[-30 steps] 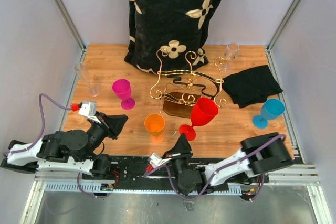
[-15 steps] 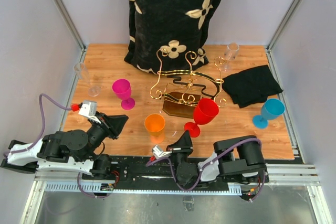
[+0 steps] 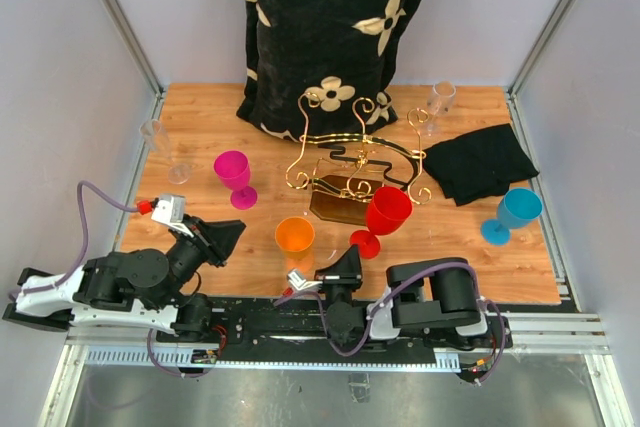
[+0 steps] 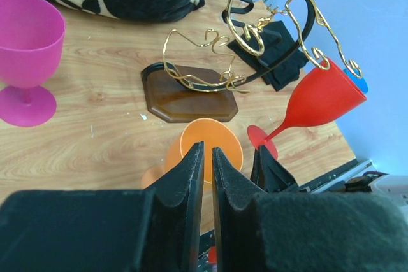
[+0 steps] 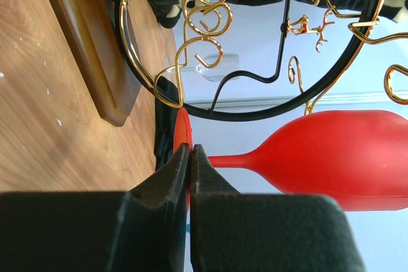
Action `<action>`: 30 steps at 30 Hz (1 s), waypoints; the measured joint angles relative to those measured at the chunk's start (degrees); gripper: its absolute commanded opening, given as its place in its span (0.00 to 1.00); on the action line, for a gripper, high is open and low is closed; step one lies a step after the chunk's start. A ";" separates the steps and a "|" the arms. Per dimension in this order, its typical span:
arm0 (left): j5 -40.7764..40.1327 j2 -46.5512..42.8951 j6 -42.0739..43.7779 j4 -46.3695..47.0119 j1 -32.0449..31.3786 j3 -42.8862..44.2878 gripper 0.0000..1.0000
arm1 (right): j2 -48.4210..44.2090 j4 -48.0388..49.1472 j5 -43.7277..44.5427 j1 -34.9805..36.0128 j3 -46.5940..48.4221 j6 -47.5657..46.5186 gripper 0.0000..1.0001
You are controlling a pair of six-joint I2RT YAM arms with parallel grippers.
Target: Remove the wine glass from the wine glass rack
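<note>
The wine glass rack (image 3: 352, 150), gold wire scrolls on a dark brown base, stands mid-table; it also shows in the left wrist view (image 4: 191, 97) and the right wrist view (image 5: 167, 87). A red wine glass (image 3: 388, 211) leans tilted at the rack's near right scroll, bowl up, foot lifted off the wood. My right gripper (image 3: 350, 259) (image 5: 190, 147) is shut on the rim of the glass's foot (image 5: 181, 130); stem and bowl (image 5: 344, 157) stretch away from it. My left gripper (image 3: 228, 232) (image 4: 208, 148) hovers at the near left with only a thin slit between its fingers, holding nothing.
An orange cup (image 3: 294, 235) stands just left of the right gripper. A magenta glass (image 3: 234, 175), a blue glass (image 3: 512, 212), clear glasses (image 3: 160, 142) (image 3: 440, 97), a black cloth (image 3: 480, 162) and a hanging black floral fabric (image 3: 320, 27) surround the rack.
The right arm has folded back toward its base, its elbow swinging left. The red glass's foot has shifted slightly up and right in the gripper. The left arm has not moved.
</note>
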 measured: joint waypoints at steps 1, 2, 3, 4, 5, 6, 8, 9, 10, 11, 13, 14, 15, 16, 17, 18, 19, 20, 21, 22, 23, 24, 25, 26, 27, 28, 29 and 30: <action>0.02 -0.17 0.00 -0.02 0.00 -0.09 0.15 | 0.26 0.28 0.00 -0.48 0.57 0.02 0.01; 0.02 -0.33 -0.04 -0.04 0.00 -0.15 0.15 | 0.68 0.37 0.00 -0.90 1.07 0.20 0.01; 0.07 -0.46 -0.07 -0.07 0.00 -0.17 0.15 | 1.20 0.39 -0.02 -1.42 1.31 0.37 0.01; 0.07 -0.55 -0.11 -0.09 0.00 -0.17 0.15 | 1.49 0.37 -0.04 -2.01 1.33 0.61 0.01; 0.07 -0.66 -0.20 -0.17 0.00 -0.17 0.15 | 1.68 0.37 -0.02 -2.62 1.33 0.72 0.01; 0.07 -0.68 -0.26 -0.33 0.00 -0.17 0.15 | 1.84 0.39 -0.04 -3.19 1.36 0.87 0.01; 0.04 -0.72 -0.48 -0.81 0.00 -0.17 0.15 | 2.75 0.48 -0.07 -4.22 1.75 0.98 0.01; 0.04 -0.81 -0.55 -1.01 0.00 -0.17 0.15 | 3.48 0.50 -0.13 -4.50 2.05 1.01 0.01; 0.00 -0.96 -0.63 -1.11 0.00 -0.17 0.15 | 4.57 0.55 -0.24 -4.68 2.58 1.01 0.01; 0.00 -1.18 -0.63 -1.14 0.00 -0.17 0.15 | 5.75 0.52 -0.31 -4.70 3.13 1.03 0.01; -0.04 -1.60 -0.66 -1.16 0.00 -0.17 0.15 | 8.00 0.52 -0.55 -4.70 4.33 1.09 0.01; -0.04 -1.75 -0.66 -1.16 0.00 -0.17 0.15 | 9.07 0.48 -0.76 -4.70 4.79 1.18 0.01; -0.04 -1.81 -0.70 -1.20 0.00 -0.17 0.15 | 9.86 0.46 -0.87 -4.70 5.03 1.38 0.01; -0.02 -1.84 -0.79 -1.27 0.00 -0.17 0.15 | 10.49 0.46 -0.94 -4.70 5.07 1.79 0.01; -0.02 -1.86 -0.85 -1.31 0.00 -0.17 0.15 | 10.67 0.46 -0.92 -4.70 5.07 2.05 0.01; -0.02 -1.88 -0.87 -1.33 0.00 -0.17 0.15 | 11.15 0.46 -0.92 -4.70 5.09 2.32 0.01; 0.00 -1.88 -0.92 -1.33 0.00 -0.17 0.15 | 11.45 0.48 -0.92 -4.70 5.16 2.60 0.01; 0.02 -1.88 -1.03 -1.36 0.00 -0.17 0.15 | 11.80 0.50 -0.94 -4.70 5.27 2.86 0.01; 0.04 -1.88 -1.09 -1.36 0.00 -0.17 0.15 | 12.24 0.50 -0.96 -4.70 5.31 3.26 0.01; 0.07 -1.88 -1.14 -1.38 0.00 -0.17 0.15 | 12.55 0.50 -0.96 -4.70 5.31 3.50 0.01; 0.11 -1.90 -1.18 -1.38 0.00 -0.17 0.15 | 12.87 0.52 -0.96 -4.70 5.31 3.80 0.01; 0.17 -1.92 -1.27 -1.38 0.00 -0.17 0.15 | 13.22 0.52 -0.96 -4.70 5.33 4.13 0.01; 0.22 -1.97 -1.29 -1.38 0.00 -0.17 0.15 | 13.64 0.52 -0.96 -4.70 5.33 4.59 0.01; 0.22 -1.99 -1.31 -1.38 0.00 -0.20 0.15 | 14.01 0.55 -1.01 -4.70 5.33 5.03 0.01; 0.22 -2.03 -1.31 -1.36 0.00 -0.26 0.15 | 14.40 0.55 -1.14 -4.70 5.31 5.49 0.01; 0.24 -2.08 -1.31 -1.36 0.00 -0.37 0.15 | 14.86 0.55 -1.22 -4.70 5.31 5.95 0.02; 0.28 -2.16 -1.31 -1.33 0.00 -0.55 0.15 | 15.34 0.55 -1.36 -4.70 5.31 6.40 0.04; 0.39 -2.21 -1.31 -1.33 0.00 -0.72 0.15 | 15.87 0.55 -1.40 -4.70 5.31 6.80 0.05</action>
